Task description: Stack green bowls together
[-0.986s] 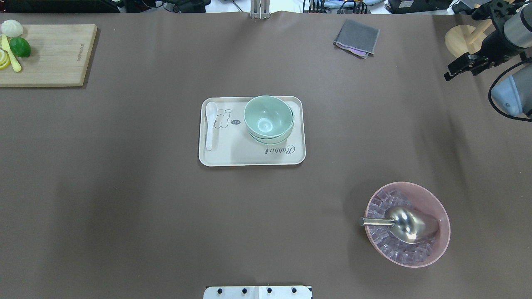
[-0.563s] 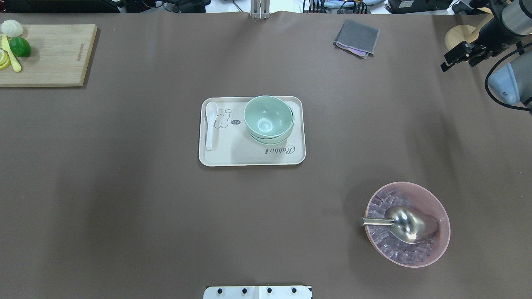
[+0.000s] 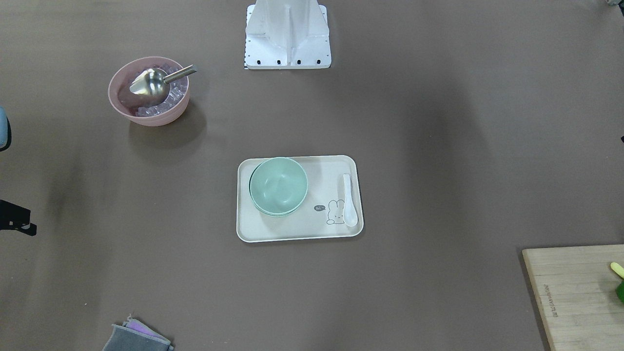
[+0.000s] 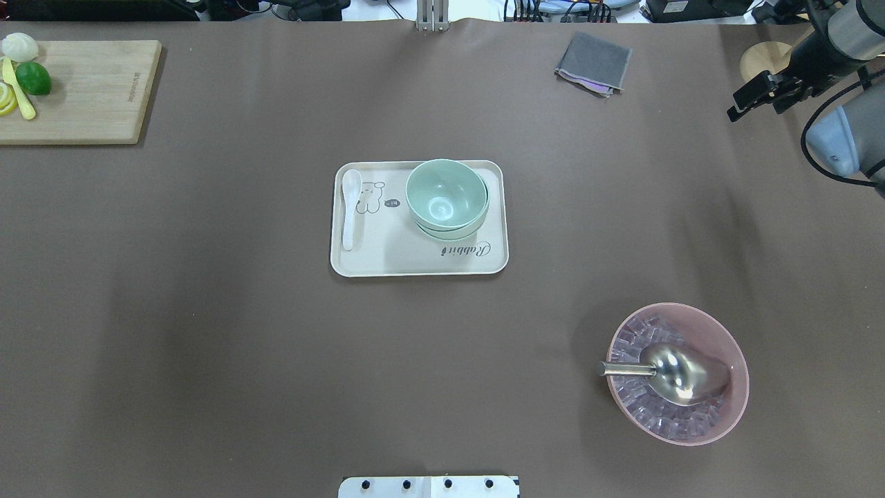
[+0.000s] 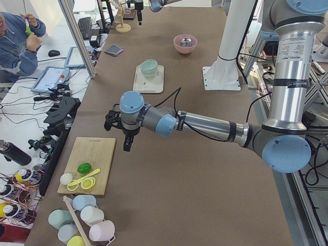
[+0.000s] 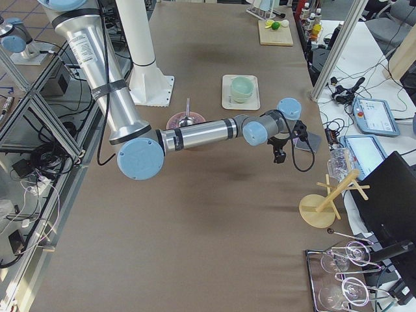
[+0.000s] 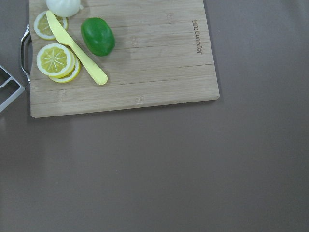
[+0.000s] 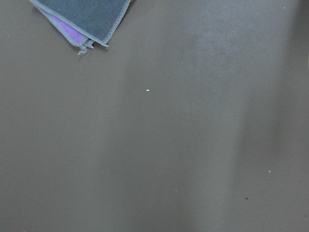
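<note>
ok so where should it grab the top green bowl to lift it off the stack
By the rim, from straight above, one finger inside and one outside. The top green bowl sits upright and nested, so its wall is mostly hidden. Probably take the rim on the white spoon side, where the tray has bare floor.

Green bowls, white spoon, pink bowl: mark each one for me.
green bowls [image 4: 446,197], overhead exterior, inside of the top bowl
white spoon [image 4: 348,221], overhead exterior, its handle
pink bowl [image 4: 740,384], overhead exterior, right inner wall

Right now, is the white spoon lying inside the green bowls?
No, the white spoon lies flat on the tray beside the stacked green bowls, apart from them.
</note>
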